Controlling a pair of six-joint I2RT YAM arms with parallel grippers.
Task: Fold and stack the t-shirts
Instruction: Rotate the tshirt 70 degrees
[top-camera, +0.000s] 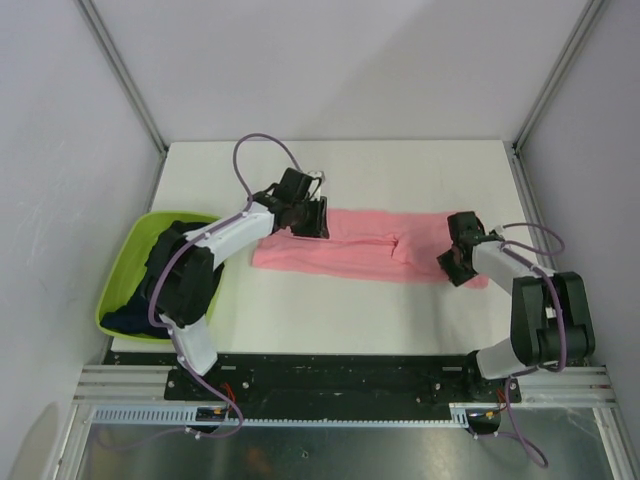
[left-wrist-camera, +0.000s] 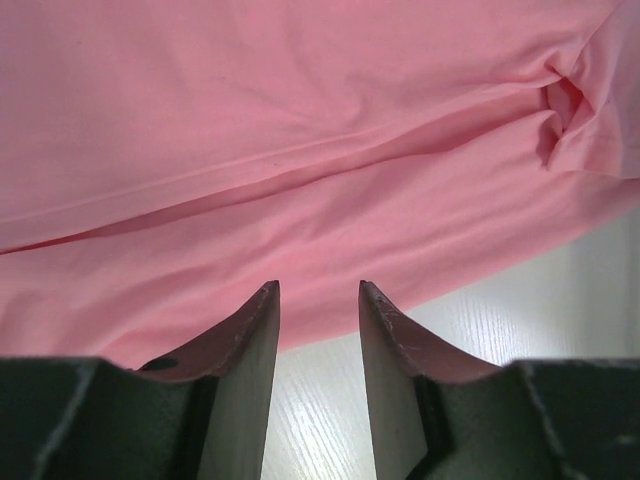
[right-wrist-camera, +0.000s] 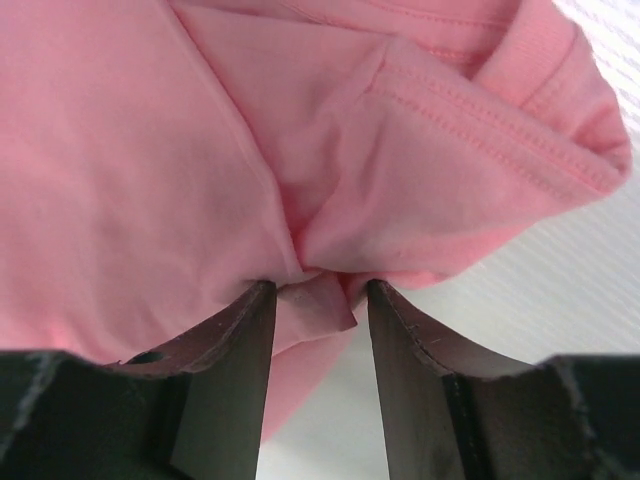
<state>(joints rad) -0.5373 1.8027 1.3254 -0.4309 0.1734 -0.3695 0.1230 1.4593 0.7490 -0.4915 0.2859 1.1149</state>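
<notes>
Pink tee (top-camera: 370, 245) lies across the middle of a white table (top-camera: 400, 175), folded into a long band that runs from left to right. You have one claw at each end of it.

Your left claw (top-camera: 312, 225) sits at the band's left end. In its wrist view the two fingers stand apart at the near hem of the tee (left-wrist-camera: 300, 150), and the gap shows loose cloth and then bare tabletop. Nothing is pinched, so this claw (left-wrist-camera: 318, 290) is open.

Your right claw (top-camera: 455, 262) sits at the band's right end, beside a hemmed sleeve. In its wrist view a small tuck of the tee (right-wrist-camera: 180, 150) lies between the fingertips, and the cloth puckers towards them. The fingers are partly apart, and you cannot tell whether this claw (right-wrist-camera: 320, 290) is gripping the tuck or only resting around it.

A lime-green tub (top-camera: 125, 265) stands at the table's left edge, touching it. Dark tees (top-camera: 128, 318) are heaped inside, partly hidden by the left arm.

The tabletop is smooth and matte with a faint grain. Plain pale grey walls (top-camera: 350, 60) close it in on three sides, with a slim metal post (top-camera: 125, 75) at each back corner. A metal rail (top-camera: 350, 385) along the near edge carries both arm bases.
</notes>
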